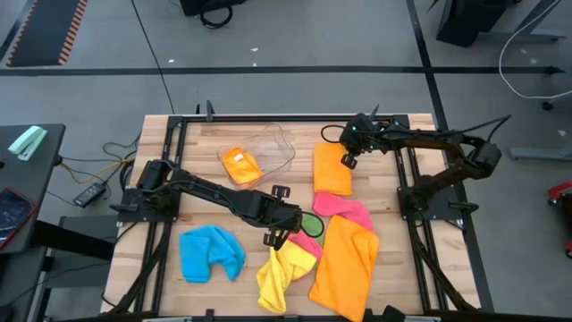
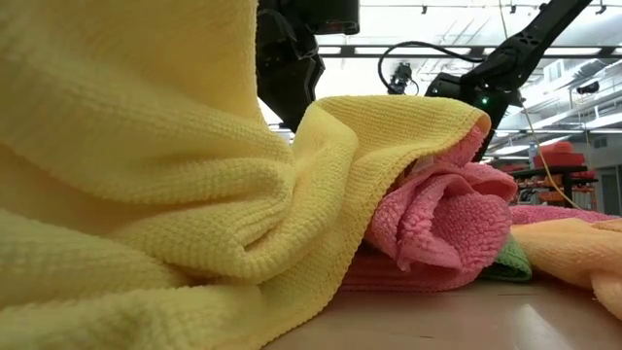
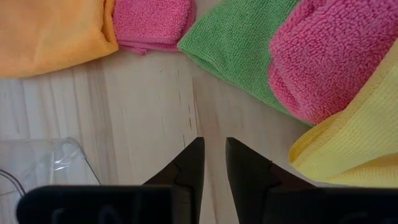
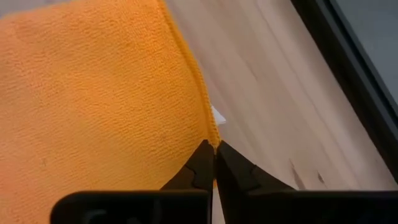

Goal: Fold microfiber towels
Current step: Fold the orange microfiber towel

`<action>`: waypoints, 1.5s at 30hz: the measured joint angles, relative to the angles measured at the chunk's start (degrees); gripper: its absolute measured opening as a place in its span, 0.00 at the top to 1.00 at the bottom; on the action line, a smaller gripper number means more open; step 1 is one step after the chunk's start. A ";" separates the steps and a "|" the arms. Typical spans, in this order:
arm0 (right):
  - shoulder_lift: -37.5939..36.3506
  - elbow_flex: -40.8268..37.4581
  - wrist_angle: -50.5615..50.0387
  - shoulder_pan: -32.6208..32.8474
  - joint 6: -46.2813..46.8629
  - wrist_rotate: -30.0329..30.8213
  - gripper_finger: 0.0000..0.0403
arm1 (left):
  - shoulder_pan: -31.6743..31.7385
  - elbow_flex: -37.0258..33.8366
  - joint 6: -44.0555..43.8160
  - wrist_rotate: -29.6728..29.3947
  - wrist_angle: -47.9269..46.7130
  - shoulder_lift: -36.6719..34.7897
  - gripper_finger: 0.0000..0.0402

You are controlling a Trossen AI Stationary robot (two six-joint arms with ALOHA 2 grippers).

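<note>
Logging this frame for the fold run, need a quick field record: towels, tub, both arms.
left gripper: over the centre pile, jaws slightly apart, empty
right gripper: jaws nearly shut, empty, just above edge of folded orange towel
clear tub: holds small orange towel
blue towel: crumpled, front left
centre pile: yellow towel, pink towel, green towel, large orange towel

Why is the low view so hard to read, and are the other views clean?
Low view: the yellow towel sits right against the lens, filling most of the frame, while bright ceiling lights wash out the background. High view: evenly lit, soft shadows. Right wrist view: the folded orange towel shows its weave sharply. Left wrist view: the green towel is clear, no glare.
</note>
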 joint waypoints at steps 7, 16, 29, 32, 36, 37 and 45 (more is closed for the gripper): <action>0.00 -1.44 -0.03 0.02 -2.43 0.76 0.94 | -0.02 0.00 -0.07 0.02 -0.02 0.00 0.82; 0.04 -2.05 -4.83 -1.45 2.60 2.36 0.70 | -0.12 0.00 0.22 0.03 0.20 0.00 0.83; -0.20 6.84 -22.73 1.55 10.33 4.62 0.53 | -0.20 0.00 0.37 0.02 0.22 0.00 0.82; -0.20 6.45 -21.81 6.31 7.70 -0.65 0.53 | -0.58 0.00 0.17 0.03 0.09 0.00 0.82; -0.20 4.64 -17.40 16.30 6.00 -4.17 0.53 | -1.15 0.00 0.11 0.05 0.09 0.00 0.81; -0.20 4.06 -15.38 19.16 5.96 -4.09 0.53 | -1.18 0.00 0.08 0.07 0.09 0.00 0.81; -0.20 -2.12 1.96 38.21 5.25 10.85 0.53 | -1.18 0.00 -0.09 0.07 0.09 0.00 0.81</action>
